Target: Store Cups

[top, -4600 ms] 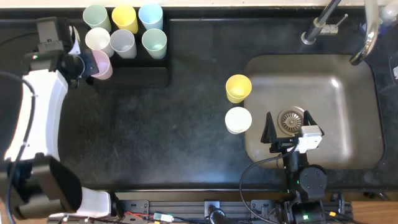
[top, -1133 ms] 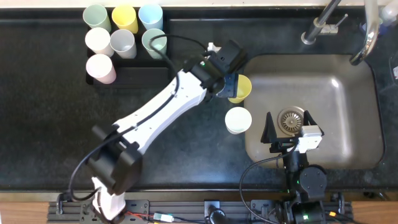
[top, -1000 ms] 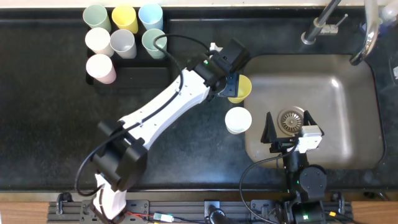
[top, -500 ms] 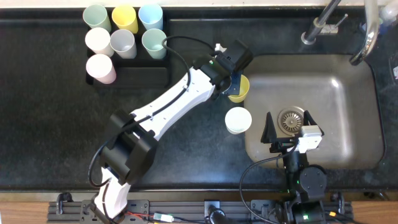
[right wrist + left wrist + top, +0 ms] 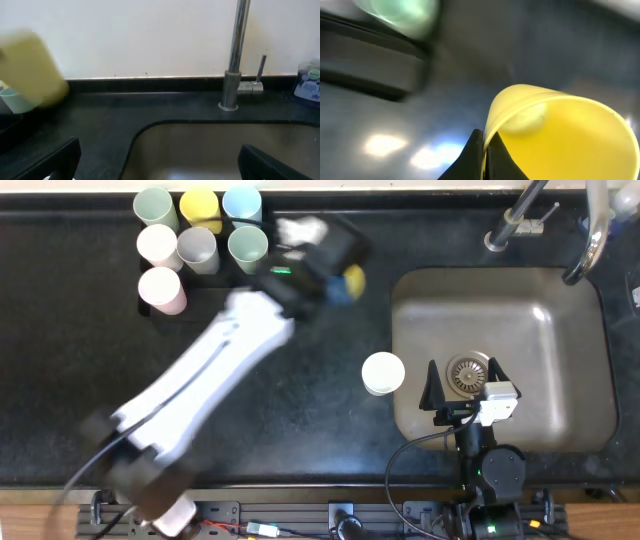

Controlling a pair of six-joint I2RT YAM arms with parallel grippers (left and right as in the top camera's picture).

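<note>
Yellow cup [image 5: 560,135], likely light, thin-walled and slippery; left gripper [image 5: 483,149] pinches its rim, near the rack [image 5: 225,302].

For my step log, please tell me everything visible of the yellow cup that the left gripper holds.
The yellow cup looks like smooth plastic. Its mouth is open, and it is empty as far as its inside shows. It is tilted, with its rim pinched between the fingers of the left gripper. It is held above the dark counter, between the cup rack and the sink. Nothing else touches it.
</note>
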